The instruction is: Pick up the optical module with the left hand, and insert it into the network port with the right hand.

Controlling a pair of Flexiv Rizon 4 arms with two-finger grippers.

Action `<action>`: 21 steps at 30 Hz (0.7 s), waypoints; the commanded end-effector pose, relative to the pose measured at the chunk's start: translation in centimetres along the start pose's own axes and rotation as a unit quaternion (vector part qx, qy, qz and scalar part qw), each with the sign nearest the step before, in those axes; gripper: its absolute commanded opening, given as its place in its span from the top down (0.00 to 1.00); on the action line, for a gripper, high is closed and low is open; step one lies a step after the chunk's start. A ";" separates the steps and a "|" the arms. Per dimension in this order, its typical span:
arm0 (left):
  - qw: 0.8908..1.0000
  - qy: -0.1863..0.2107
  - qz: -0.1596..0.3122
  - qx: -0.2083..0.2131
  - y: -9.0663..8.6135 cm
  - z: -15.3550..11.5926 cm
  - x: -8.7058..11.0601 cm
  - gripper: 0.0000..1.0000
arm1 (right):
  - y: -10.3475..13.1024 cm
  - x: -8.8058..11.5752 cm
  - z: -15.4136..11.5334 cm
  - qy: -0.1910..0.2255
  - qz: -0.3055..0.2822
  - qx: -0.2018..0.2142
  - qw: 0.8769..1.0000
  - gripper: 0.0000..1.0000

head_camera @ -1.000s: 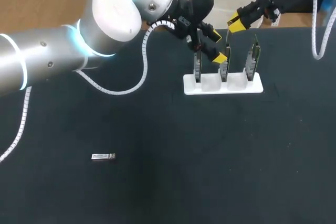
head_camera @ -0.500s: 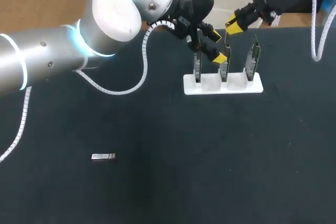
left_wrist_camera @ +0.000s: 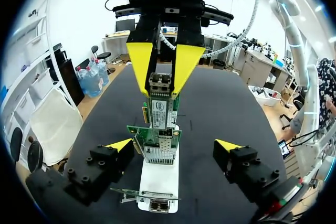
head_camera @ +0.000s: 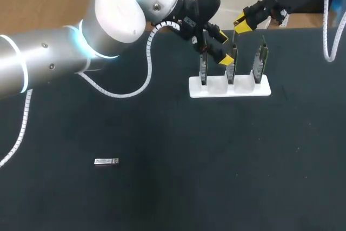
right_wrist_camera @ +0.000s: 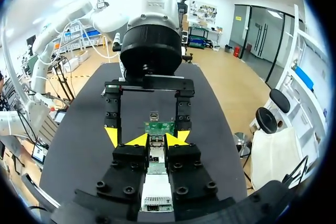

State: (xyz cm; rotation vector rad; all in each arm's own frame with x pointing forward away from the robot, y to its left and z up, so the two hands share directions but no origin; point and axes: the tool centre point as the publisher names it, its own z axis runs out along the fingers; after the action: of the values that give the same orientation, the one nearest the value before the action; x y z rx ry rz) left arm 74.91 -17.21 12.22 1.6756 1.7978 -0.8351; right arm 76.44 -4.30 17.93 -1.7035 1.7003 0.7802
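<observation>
Fingers of the left gripper (left_wrist_camera: 174,146) are standing wide apart over the white card holder (left_wrist_camera: 157,182), while its wrist view is showing the right gripper (left_wrist_camera: 161,83) clamping an upright network card (left_wrist_camera: 161,114). Only the head view is catching the optical module (head_camera: 106,161) — lying alone on the table (head_camera: 216,160), well apart from both.

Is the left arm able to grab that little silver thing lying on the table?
Probably yes. The silver module lies alone in the open, and the left gripper is open, though away at the rack.
</observation>
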 end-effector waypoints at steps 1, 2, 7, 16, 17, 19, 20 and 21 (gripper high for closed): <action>1.000 0.002 -0.001 0.000 0.1 0.0 -0.1 0.00 | -0.1 -0.1 0.0 0.000 -0.002 -0.005 1.000 1.00; 1.000 0.002 -0.001 0.000 0.1 0.0 -0.1 0.00 | -0.1 0.0 0.0 0.000 -0.002 -0.006 1.000 1.00; 1.000 0.002 -0.001 0.000 0.1 0.0 -0.1 0.00 | -0.2 0.2 0.1 0.002 -0.001 -0.013 1.000 1.00; 1.000 0.002 -0.001 0.000 0.1 0.0 -0.1 0.00 | -0.1 0.6 0.4 0.006 0.002 -0.023 1.000 1.00; 1.000 0.002 -0.001 0.000 0.1 0.0 -0.1 0.00 | -0.1 0.6 0.4 0.006 0.003 -0.023 1.000 1.00; 1.000 0.002 -0.001 0.000 0.1 0.0 -0.1 0.00 | 0.0 0.8 0.5 0.010 0.003 -0.024 1.000 1.00; 1.000 0.002 -0.001 0.000 0.1 0.0 -0.1 0.00 | 0.0 0.8 0.5 0.010 0.003 -0.025 1.000 1.00; 1.000 0.002 -0.001 0.000 0.1 0.0 -0.1 0.00 | 0.1 0.9 0.5 0.010 0.004 -0.025 1.000 1.00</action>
State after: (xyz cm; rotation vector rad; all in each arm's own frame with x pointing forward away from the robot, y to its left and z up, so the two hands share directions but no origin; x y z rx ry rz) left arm 74.91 -17.21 12.22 1.6756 1.7977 -0.8351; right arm 76.23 -4.52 17.00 -1.7423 1.7143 0.8145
